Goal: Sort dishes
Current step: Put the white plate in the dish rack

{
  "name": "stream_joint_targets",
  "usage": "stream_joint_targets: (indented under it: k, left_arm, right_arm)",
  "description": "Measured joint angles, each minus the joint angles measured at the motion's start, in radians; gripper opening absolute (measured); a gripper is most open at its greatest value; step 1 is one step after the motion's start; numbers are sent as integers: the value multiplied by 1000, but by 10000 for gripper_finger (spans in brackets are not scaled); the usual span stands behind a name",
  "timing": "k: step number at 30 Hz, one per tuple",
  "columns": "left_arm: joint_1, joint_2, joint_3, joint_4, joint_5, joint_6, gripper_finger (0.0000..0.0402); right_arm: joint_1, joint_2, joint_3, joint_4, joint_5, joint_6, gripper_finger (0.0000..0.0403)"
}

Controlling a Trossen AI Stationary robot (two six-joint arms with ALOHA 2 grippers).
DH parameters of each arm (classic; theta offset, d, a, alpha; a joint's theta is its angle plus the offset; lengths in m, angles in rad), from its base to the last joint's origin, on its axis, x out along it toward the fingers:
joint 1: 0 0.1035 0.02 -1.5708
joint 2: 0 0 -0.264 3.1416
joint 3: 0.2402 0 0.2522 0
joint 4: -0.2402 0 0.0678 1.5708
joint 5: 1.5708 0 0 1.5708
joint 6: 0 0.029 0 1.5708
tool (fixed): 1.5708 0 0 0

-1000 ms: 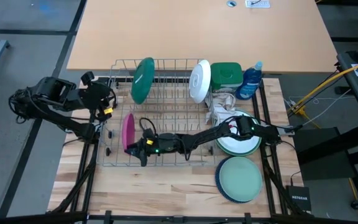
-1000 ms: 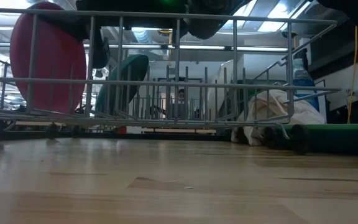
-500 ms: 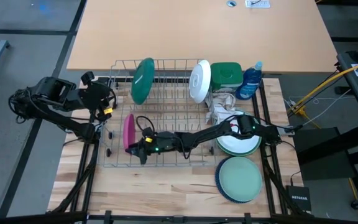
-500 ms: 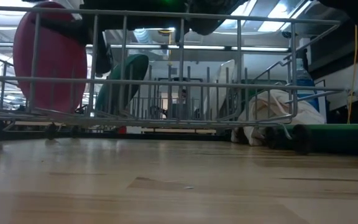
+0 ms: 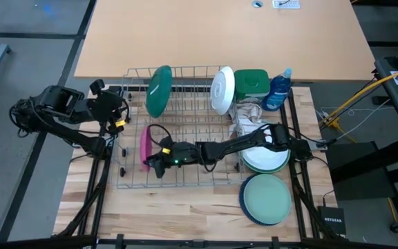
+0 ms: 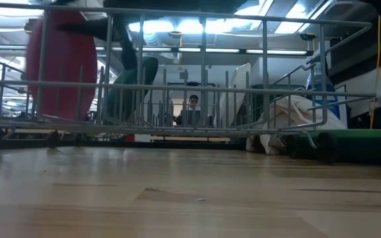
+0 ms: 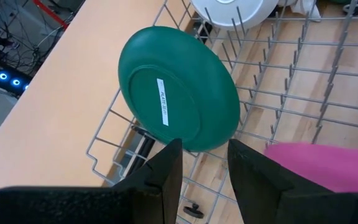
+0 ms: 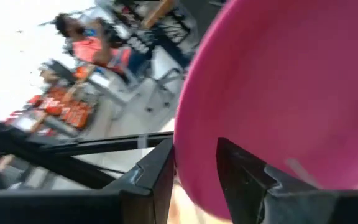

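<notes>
Pink plate upright (in rack), pinched by right hand.

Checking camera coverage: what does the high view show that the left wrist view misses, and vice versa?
High view only: the right gripper at the pink plate, plate stacks right of the rack, blue bottle, green tub. Left wrist only: the print on the label strip on the dark green plate, and the left gripper with its fingers apart, holding nothing. Both: the wire rack, dark green, white and pink plates.

Bright even overhead light, ceiling-lamp glare in low view, blurred right-wrist view.
</notes>
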Motion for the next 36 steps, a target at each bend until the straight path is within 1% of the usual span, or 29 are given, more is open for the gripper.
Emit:
stream_joint_targets:
  k: [17,22,27,31,33,36]
  left_arm:
    - [0,0,0,-2,0,0,117]
    - [0,0,0,-4,0,0,117]
    - [0,0,0,-4,0,-10,117]
    - [0,1,0,11,1,-66,117]
    - [0,7,0,28,1,-90,117]
    - [-1,27,-2,40,8,-140,117]
  right_arm:
    - [2,-167,-1,-537,4,-16,124]
    - [3,-238,-1,-701,4,-93,124]
    - [2,-318,-1,-870,6,-268,124]
    - [3,-390,-1,-1052,73,-395,124]
    - [3,-425,-1,-1157,124,-406,124]
    - [3,-479,-1,-1314,190,-368,124]
